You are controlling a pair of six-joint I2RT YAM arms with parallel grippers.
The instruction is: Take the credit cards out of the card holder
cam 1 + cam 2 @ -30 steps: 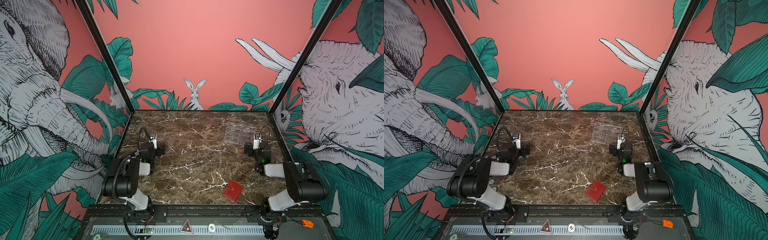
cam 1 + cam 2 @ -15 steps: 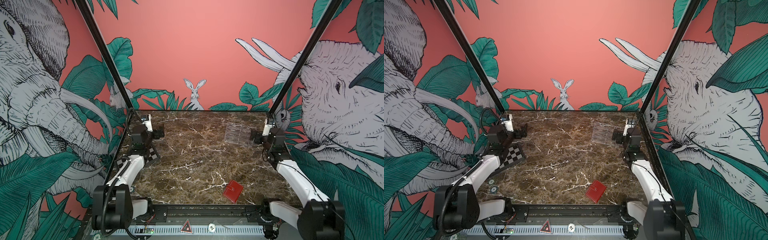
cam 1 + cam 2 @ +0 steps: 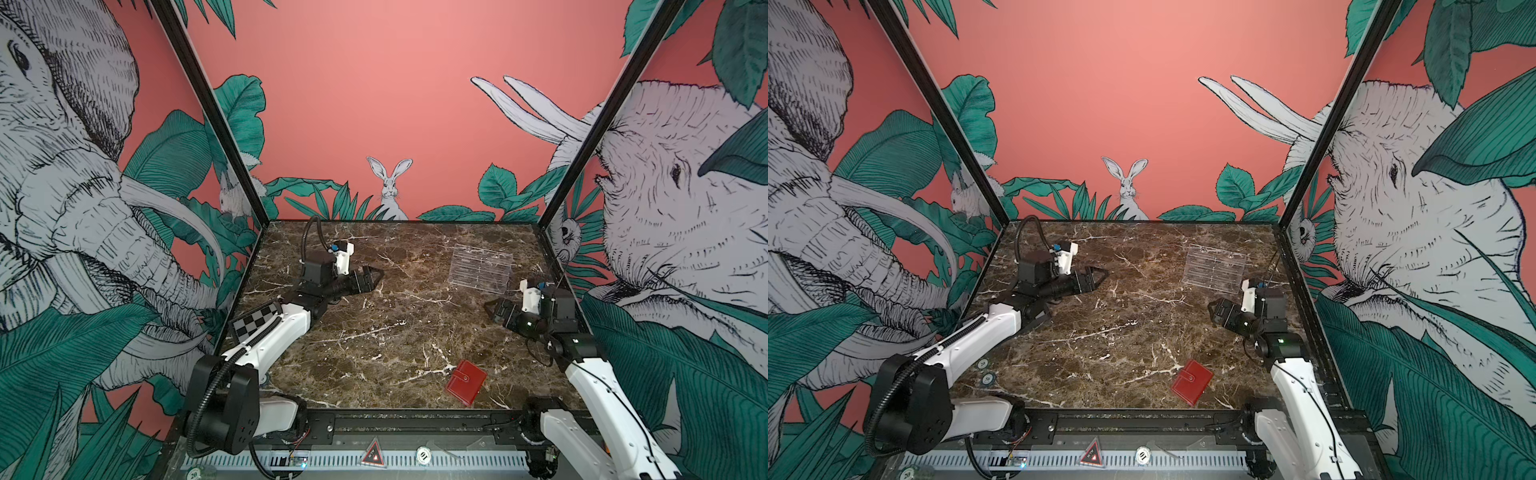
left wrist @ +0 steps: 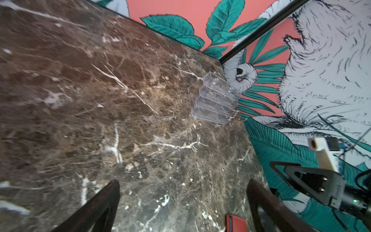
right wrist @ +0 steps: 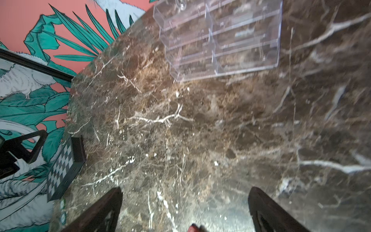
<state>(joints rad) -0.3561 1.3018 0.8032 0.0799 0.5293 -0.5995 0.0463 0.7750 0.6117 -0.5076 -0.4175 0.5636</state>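
The card holder [image 3: 466,382] [image 3: 1192,381] is a small red wallet lying closed, tab snapped, on the marble table near its front right. The credit cards are hidden. My left gripper [image 3: 376,276] [image 3: 1102,276] hovers open over the far left of the table, pointing towards the middle, far from the holder. My right gripper [image 3: 488,309] [image 3: 1212,309] hangs open at the right side, well behind the holder. In the left wrist view, the open left gripper [image 4: 183,181] has an edge of the card holder [image 4: 236,224] beyond it. In the right wrist view, only a red corner of the card holder [image 5: 194,228] shows below the open right gripper [image 5: 185,188].
A clear acrylic tiered stand [image 3: 480,271] [image 3: 1214,270] [image 4: 212,100] [image 5: 220,38] sits at the far right of the table. A black-and-white chequered board [image 3: 255,322] [image 5: 60,170] lies at the left edge beside the left arm. Printed walls close in three sides.
Both arms have unfolded from their low tucked pose. The left gripper has swung out towards the middle, uncovering the chequered board; the right gripper has come forward. The card holder has not moved.
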